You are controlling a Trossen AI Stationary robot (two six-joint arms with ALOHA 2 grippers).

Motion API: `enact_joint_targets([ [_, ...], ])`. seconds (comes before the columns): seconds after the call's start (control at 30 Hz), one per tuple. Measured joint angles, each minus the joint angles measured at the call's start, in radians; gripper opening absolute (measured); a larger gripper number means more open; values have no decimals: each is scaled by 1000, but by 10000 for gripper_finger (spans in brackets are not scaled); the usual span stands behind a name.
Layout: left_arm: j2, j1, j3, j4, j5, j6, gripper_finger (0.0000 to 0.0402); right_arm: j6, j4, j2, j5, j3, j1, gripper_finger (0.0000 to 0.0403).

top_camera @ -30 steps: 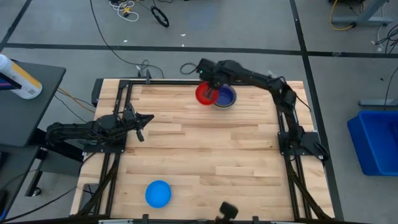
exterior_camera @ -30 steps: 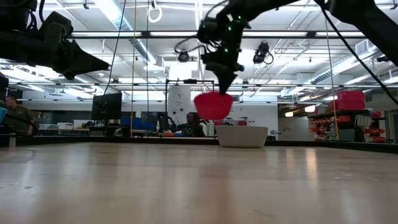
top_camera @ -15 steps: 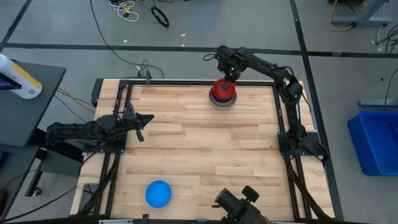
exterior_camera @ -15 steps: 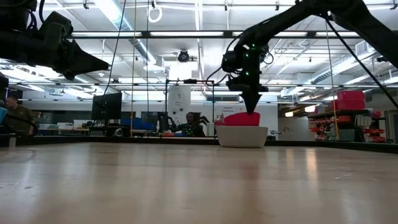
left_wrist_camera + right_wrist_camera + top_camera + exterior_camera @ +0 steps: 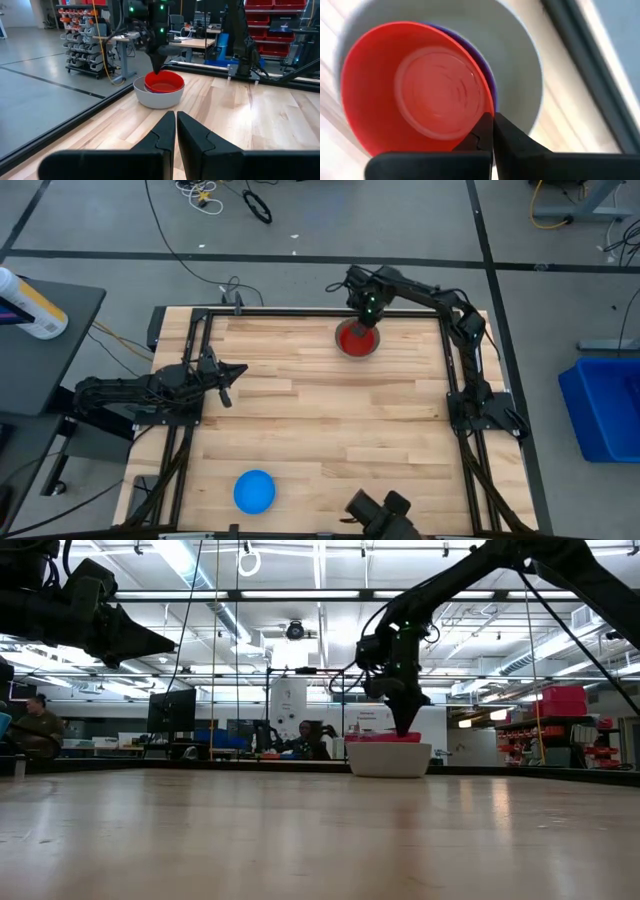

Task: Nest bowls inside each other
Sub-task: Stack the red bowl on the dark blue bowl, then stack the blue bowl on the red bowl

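Now right gripper (image 5: pixel 492 120) jaws clamped on red bowl (image 5: pixel 415 87) rim, nested inside grey bowl (image 5: pixel 520 60).

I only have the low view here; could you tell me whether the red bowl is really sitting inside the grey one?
Observer: Yes. The right wrist view shows the red bowl resting in a dark blue bowl, which sits inside the grey bowl.
Operator: Is the right gripper gripping it?
Observer: Yes, the right gripper is shut on the red bowl's rim.
Operator: Are there bowls elsewhere on the table?
Observer: The high view shows a light blue bowl alone near the table edge opposite the stack, on the left arm's side.
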Motion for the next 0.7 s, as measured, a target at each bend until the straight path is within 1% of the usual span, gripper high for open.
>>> enact_joint_targets([
  [0.17, 0, 0, 0, 0, 0, -10, 22, 12, 2, 0, 0, -52, 1, 1],
  [0.3, 0, 0, 0, 0, 0, -10, 22, 16, 28, 0, 4, -54, 10, 17],
  [0.47, 0, 0, 0, -2, 0, -10, 22, 46, 93, 1, 12, -46, 13, 70],
  [0.7, 0, 0, 0, -9, 0, -8, 22, 70, 109, -22, 104, -46, 11, 157],
])
